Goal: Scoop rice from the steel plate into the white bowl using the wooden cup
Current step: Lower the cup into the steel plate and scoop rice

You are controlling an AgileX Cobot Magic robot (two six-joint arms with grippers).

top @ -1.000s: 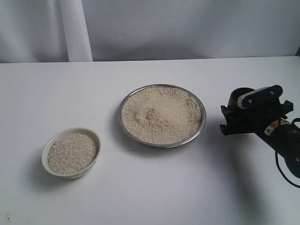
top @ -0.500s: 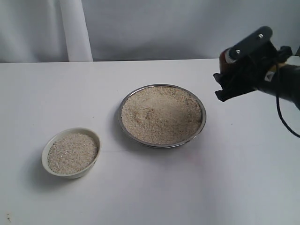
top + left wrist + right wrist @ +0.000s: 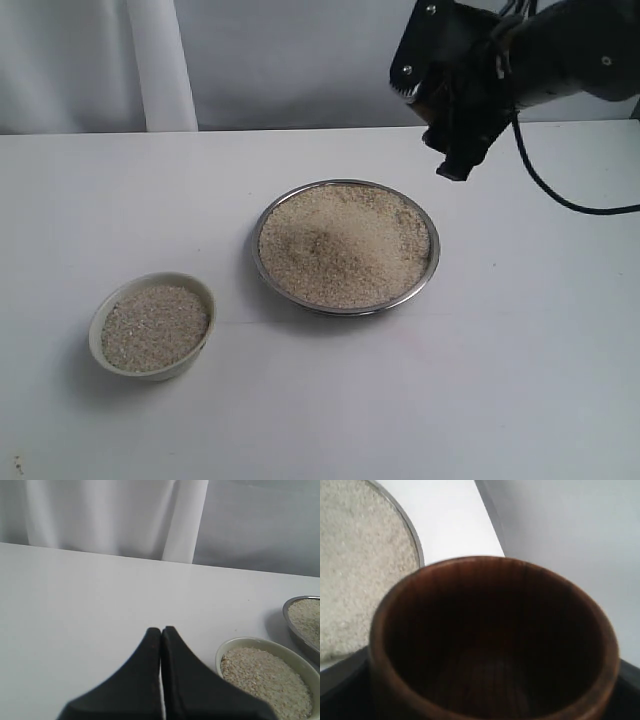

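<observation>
**White tabletop, empty cup raised beside the rice plate**

White table (image 3: pixel 500 380) and a pale grey curtain (image 3: pixel 300 60) make up the whole setting. Near the middle sits the steel plate (image 3: pixel 345 311), covered from rim to rim with rice (image 3: pixel 345 245). The white bowl (image 3: pixel 140 370) stands well apart from it, toward the left front, and already holds rice almost up to its rim.

The right gripper (image 3: pixel 460 120) hangs in the air above the plate's far right edge. Its jaws stand wide and clasp the wooden cup (image 3: pixel 492 640), which shows best in the right wrist view. There the cup's dark inside looks empty, and the plate's rim and grains lie just past it. In the exterior view the arm hides most of the cup.

The left gripper (image 3: pixel 161 635) waits near the bowl with its tips pressed together, holding nothing.

Some rice appears to have been moved already. This scoop has not begun: dipping, carrying across and tipping out all remain.
</observation>
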